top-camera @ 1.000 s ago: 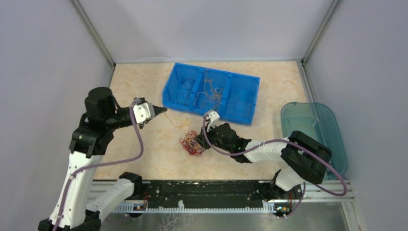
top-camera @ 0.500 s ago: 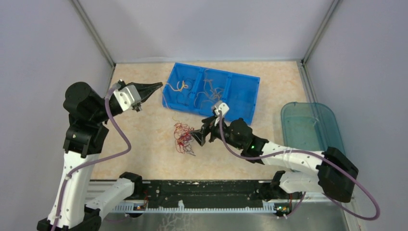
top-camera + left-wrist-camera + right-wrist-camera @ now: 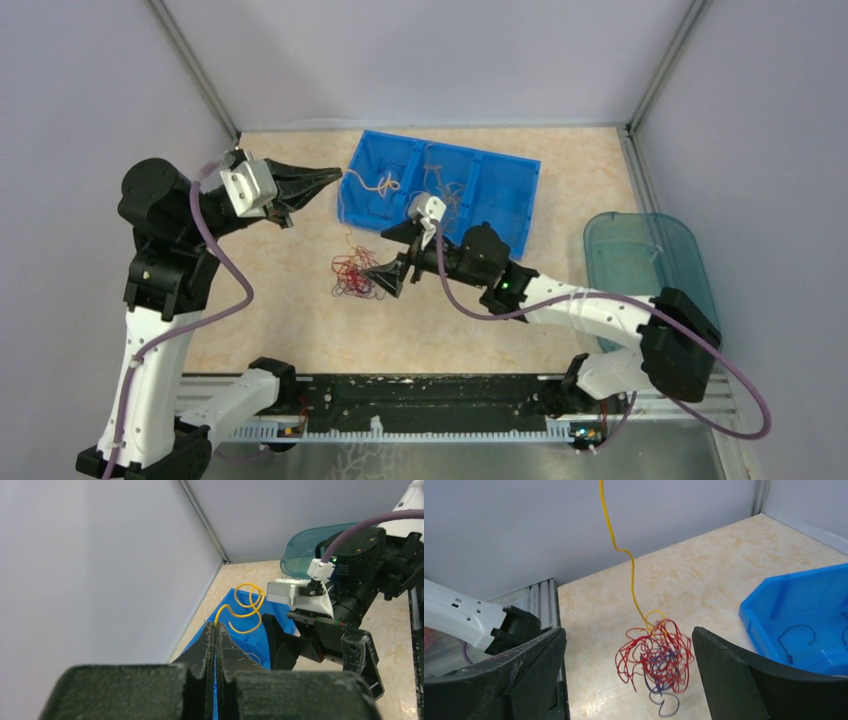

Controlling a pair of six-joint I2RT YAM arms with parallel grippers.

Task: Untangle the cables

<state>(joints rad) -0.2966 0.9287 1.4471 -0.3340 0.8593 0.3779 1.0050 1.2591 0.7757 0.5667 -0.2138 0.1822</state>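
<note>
The left pincer is clenched on a single orange-yellow cable. In the left wrist view one end of it is seen curled in loops just beyond the closed fingertips. Below this pincer, the strand is stretched down to a tangle of red and dark purple-blue cables hanging above the tabletop.

The right pincer is released, its jaws spread wide and nothing held. The tangle lies just ahead of its fingertips and is framed between the two fingers in the right wrist view, with no contact visible.

A blue bin stands just beyond both pincers, and a few loose strands can be made out in its compartments.
</note>
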